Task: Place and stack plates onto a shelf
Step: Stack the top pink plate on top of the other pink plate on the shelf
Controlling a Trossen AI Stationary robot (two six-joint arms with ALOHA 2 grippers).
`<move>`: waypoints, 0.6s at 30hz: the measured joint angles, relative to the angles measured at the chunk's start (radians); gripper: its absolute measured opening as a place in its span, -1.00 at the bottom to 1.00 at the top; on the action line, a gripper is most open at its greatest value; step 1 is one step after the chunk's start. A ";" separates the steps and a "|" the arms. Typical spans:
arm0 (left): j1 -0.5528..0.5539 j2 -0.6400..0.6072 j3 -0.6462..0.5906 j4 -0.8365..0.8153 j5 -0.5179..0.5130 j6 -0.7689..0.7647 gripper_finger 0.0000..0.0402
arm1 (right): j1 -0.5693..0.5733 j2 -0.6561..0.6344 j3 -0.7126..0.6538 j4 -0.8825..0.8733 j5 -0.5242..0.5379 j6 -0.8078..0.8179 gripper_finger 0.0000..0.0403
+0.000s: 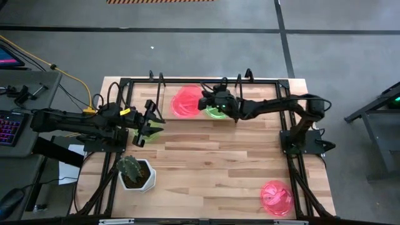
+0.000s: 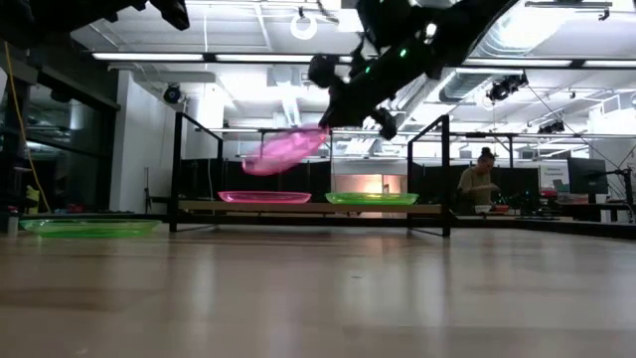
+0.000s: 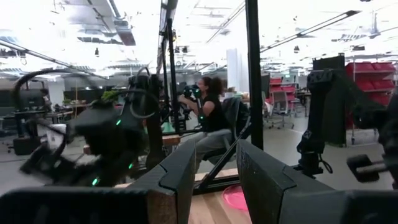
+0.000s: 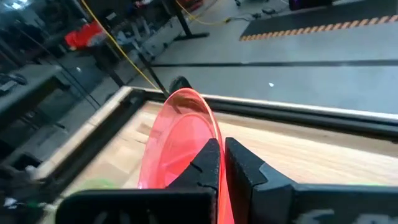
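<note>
— Shelf (image 2: 310, 208) at the table's far edge: a pink plate (image 2: 264, 197) and a green plate (image 2: 371, 198) lying flat on its board, side by side.
— Above them the right gripper (image 4: 221, 155) pinches a third pink plate's (image 4: 180, 140) rim, plate tilted, hanging over the flat pink one.
— Left gripper (image 3: 216, 171)?
— Fingers spread, holding nothing, by the table's left edge. Another pink plate (image 1: 275, 197) lies near the front right corner.

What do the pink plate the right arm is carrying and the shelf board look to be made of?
The pink plate, clamped in the right tool, looks like translucent glossy plastic: light glows through it. The shelf board looks like pale unfinished wood, its upright rods thin black metal, probably painted.
</note>
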 joint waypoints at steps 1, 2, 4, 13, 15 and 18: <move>0.000 0.000 0.000 0.000 -0.001 0.000 -0.48 | -0.007 0.023 0.012 0.000 -0.005 0.001 -1.00; 0.000 0.000 0.000 0.000 -0.002 0.000 -0.48 | -0.012 0.047 0.026 0.000 -0.010 0.005 -1.00; 0.000 0.000 0.000 0.000 -0.002 0.001 -0.48 | -0.022 0.090 0.050 0.005 -0.023 0.019 -1.00; 0.000 0.000 0.000 -0.005 -0.002 0.001 -0.48 | -0.047 0.202 0.129 0.023 -0.073 0.024 -1.00; 0.000 0.000 0.000 -0.013 -0.002 0.001 -0.48 | -0.047 0.202 0.130 0.023 -0.083 0.024 -1.00; 0.001 0.000 0.000 -0.016 -0.002 0.001 -0.48 | -0.047 0.202 0.130 0.015 -0.084 0.022 -1.00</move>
